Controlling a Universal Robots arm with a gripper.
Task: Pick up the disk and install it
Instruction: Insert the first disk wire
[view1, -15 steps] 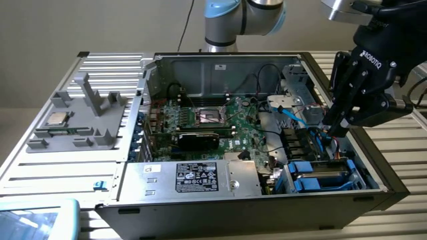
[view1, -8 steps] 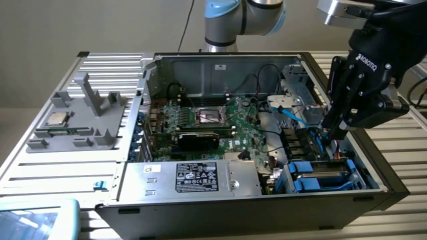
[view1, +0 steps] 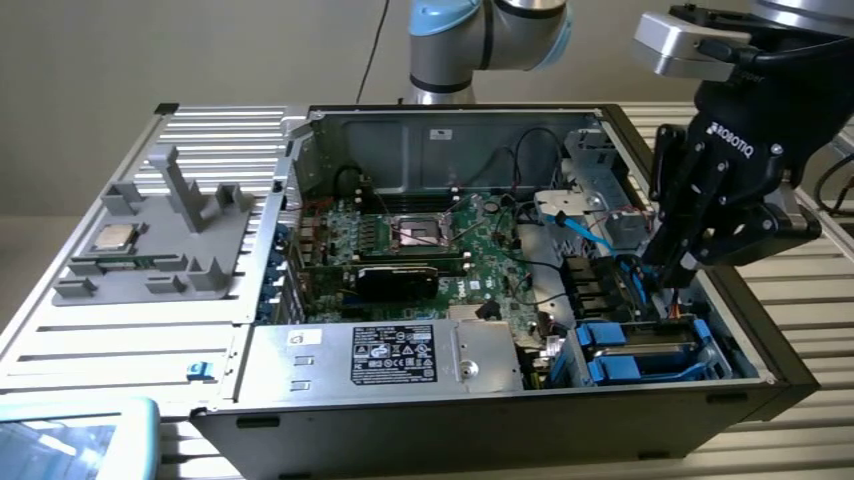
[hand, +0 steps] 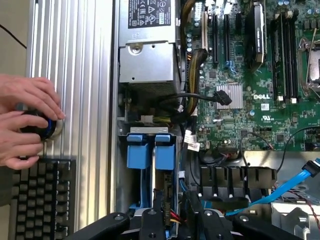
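Observation:
The disk (view1: 650, 338) lies in the drive bay at the front corner of the open computer case, on the exterior view's right. Its silver top is framed by the blue carrier. In the wrist view the carrier's blue end tabs (hand: 150, 150) stand side by side at the bay's mouth. My gripper (view1: 667, 272) hangs just above and behind the bay, pointing down, apart from the disk. My dark fingers (hand: 156, 222) stand partly open, with only red and yellow wires showing in the gap between them. My gripper (hand: 175, 222) holds nothing.
A silver power-supply box (view1: 400, 355) sits beside the bay, with the motherboard (view1: 427, 250) behind it. A blue cable (hand: 290, 185) and loose black cables run close to the gripper. A CPU chip (view1: 114, 237) rests on the grey fixture. A person's hands (hand: 25, 120) work above a keyboard (hand: 40, 200).

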